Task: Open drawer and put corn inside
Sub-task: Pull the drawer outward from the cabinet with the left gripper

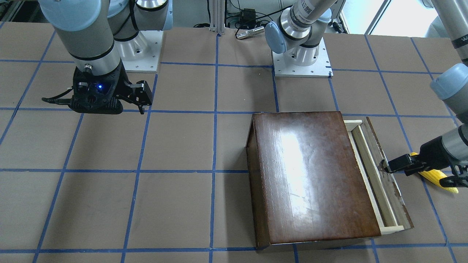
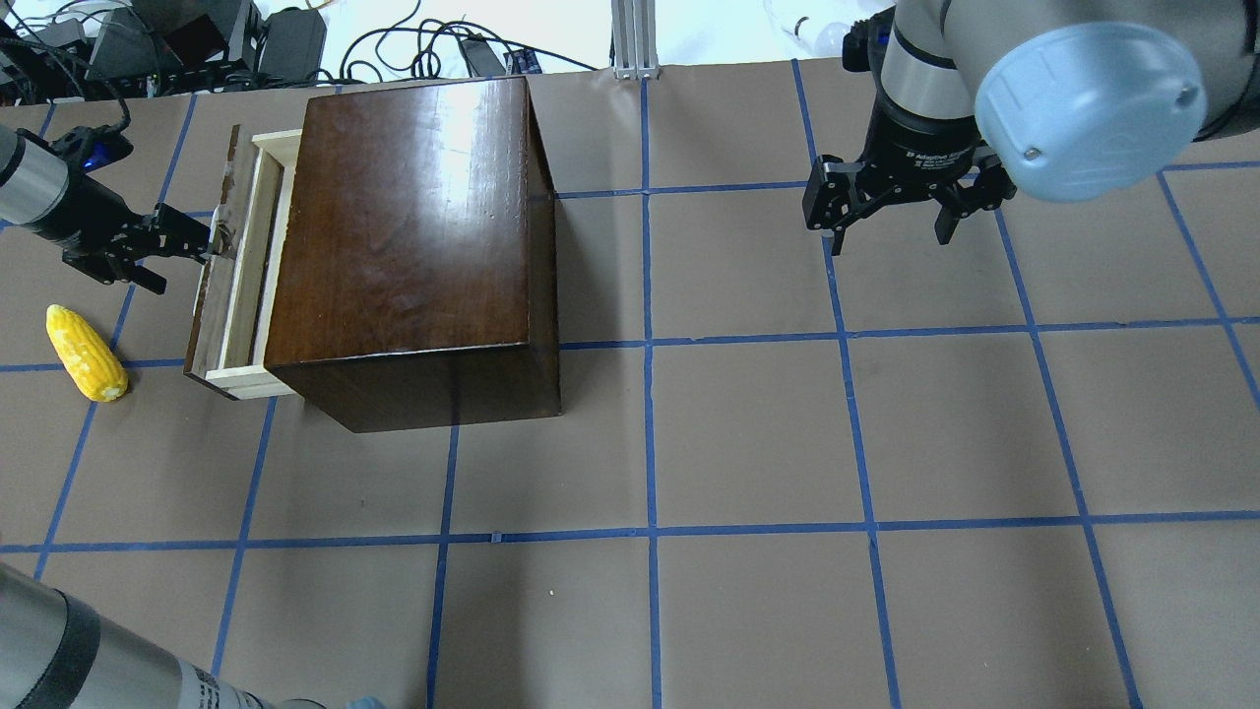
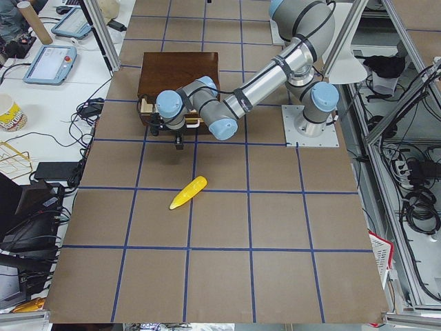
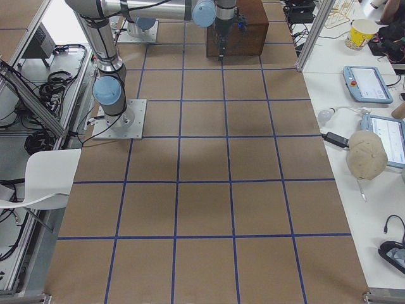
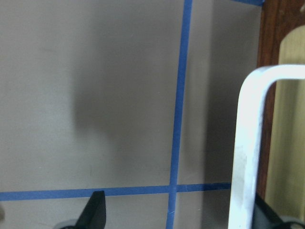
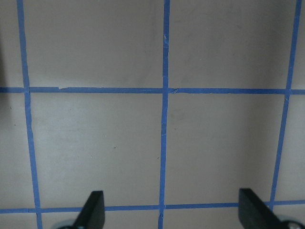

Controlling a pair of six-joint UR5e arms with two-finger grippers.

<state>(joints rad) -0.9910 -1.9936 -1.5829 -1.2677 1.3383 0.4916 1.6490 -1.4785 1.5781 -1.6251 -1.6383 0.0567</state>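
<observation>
box and corn on taped table

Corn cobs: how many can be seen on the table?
1. The corn lies on the table, outside the partly open drawer, in front of its dark panel. The box hides its own inside.

Overhead view, 12 = far table edge. At the box's 9 o'clock the drawer is out part way. The exposed tray is a narrow strip between box front and front panel, and the box top covers the rest. Mid-panel approach from 9 o'clock is blocked by the left gripper, jaws apart at the handle, with its arm running out to 9–10 o'clock. The strip's 12 and 6 o'clock ends are uncovered from above. At the drawer's 8 o'clock the corn lies apart from the panel, bare table between. At the box's 3 o'clock the right gripper hangs well apart, jaws spread. Open table runs from the box's 3 through 6 o'clock.
</observation>
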